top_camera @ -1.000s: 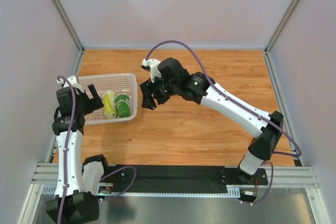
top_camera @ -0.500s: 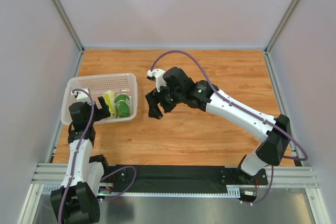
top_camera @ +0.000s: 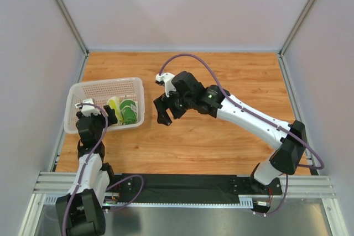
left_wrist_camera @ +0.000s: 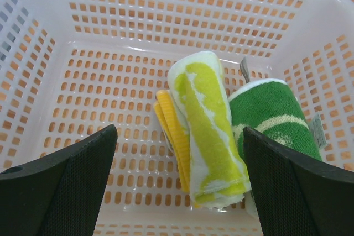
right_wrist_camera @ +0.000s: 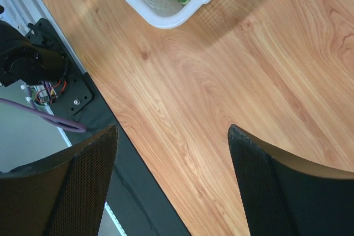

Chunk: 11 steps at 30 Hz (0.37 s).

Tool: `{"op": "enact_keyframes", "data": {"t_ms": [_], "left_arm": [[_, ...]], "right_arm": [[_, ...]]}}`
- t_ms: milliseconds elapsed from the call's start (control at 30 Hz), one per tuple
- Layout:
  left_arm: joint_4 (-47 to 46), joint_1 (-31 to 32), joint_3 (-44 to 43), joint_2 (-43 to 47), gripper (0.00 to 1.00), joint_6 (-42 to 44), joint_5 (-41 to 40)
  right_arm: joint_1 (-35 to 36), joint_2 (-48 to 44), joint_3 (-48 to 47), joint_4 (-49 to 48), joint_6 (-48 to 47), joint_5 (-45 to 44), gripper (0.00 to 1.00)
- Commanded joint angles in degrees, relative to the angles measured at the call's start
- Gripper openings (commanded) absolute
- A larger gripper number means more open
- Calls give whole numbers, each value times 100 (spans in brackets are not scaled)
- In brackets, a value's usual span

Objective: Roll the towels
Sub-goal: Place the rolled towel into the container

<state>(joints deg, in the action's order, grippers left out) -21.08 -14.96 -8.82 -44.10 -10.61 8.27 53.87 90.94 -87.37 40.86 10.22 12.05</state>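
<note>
In the basket, the towels look soft, light, best pinched mid-roll; left pincer and right pincer gape empty

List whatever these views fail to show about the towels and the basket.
- Green towel: left wrist view, its near end sits behind a finger of the left hand; right wrist view, the top edge cuts it.
- Its tag: too small to read.
- Yellow strip: tucked under the lime-yellow towel; which towel it belongs to is unclear.
- Basket: top view, the left arm covers its near rim.
</note>
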Motion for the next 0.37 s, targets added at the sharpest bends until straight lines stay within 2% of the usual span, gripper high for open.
{"op": "enact_keyframes", "data": {"t_ms": [0,133,200,333], "left_arm": [[-722,2,100,138,100,6,95],[-625,2,73,94,100,86,96],[-643,2,108,68,100,103,131],[-652,-7,82,33,100,121,105]], "right_arm": [[1,-217,-131,-184,42,-247,81],[1,-199,-157,-210,42,-221,80],[10,-182,-140,-245,33,-212,74],[10,-217,-175,-272,85,-335,78]]}}
